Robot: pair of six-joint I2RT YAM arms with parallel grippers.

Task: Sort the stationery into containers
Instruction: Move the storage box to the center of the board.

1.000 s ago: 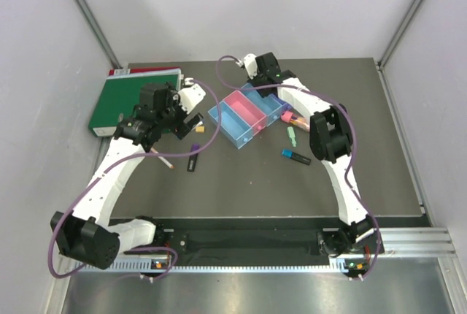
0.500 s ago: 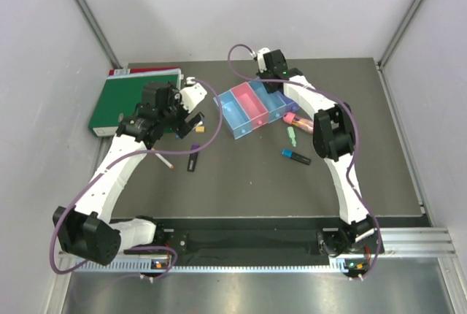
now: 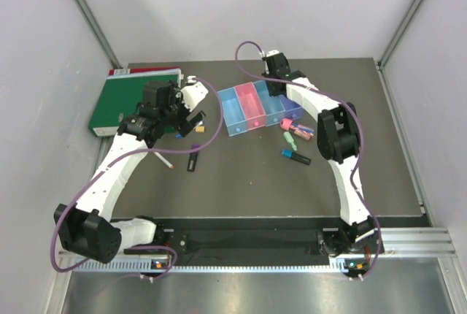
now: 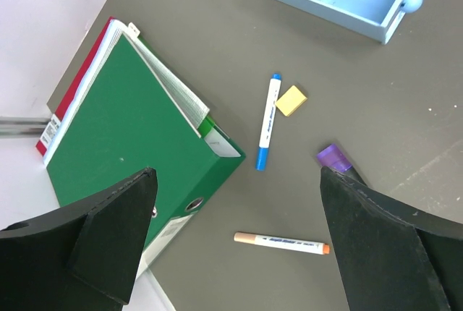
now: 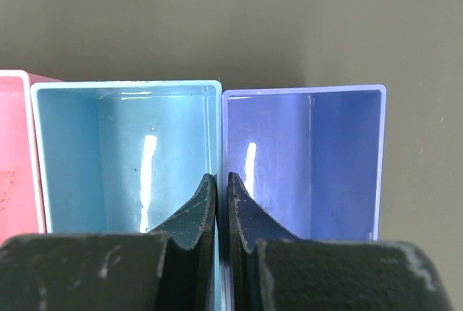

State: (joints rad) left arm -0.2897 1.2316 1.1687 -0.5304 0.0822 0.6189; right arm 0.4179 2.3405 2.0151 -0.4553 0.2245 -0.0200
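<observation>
Right fingers [image 5: 194, 218] clenched on wall between two bins [image 5: 126, 84], left fingers [image 4: 108, 231] released wide above blue pen [image 4: 267, 121], binder [image 4: 123, 145] beside it.

Near the far middle of the dark worktop [image 3: 241, 182], four narrow rectangular plastic bins [image 3: 257, 107] joined in a row: light blue, pink, light blue, purple-blue, open tops up. Shared wall between the last two pinched by the right end effector [image 5: 221, 181]. By the row's right end, on its near side, close together: clear tube with pink cap [image 3: 292, 124], pale green marker [image 3: 290, 139], black marker with blue cap [image 3: 295, 156]. Left of the row, lying flat and apart: white pen with blue cap [image 4: 268, 121], small yellow block [image 4: 291, 100], white pen with orange ends [image 4: 281, 242], black marker with purple cap [image 3: 195, 158].
</observation>
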